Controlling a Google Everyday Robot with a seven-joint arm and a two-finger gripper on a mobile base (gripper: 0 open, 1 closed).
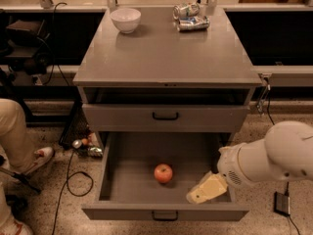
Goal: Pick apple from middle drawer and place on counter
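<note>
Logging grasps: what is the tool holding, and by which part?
Nothing. The tool sits in the drawer's right front corner, apart from the apple lying on the drawer floor.

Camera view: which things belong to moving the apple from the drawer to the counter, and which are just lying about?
Job: apple, in the open middle drawer; counter; gripper, at the drawer's right front corner.
Lying about: white bowl and cans at the counter's back; cables on the floor.

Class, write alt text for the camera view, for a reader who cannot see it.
An apple lies in the open middle drawer; the gripper hangs to the apple's right, not touching it. A bowl and two cans sit on the counter.
</note>
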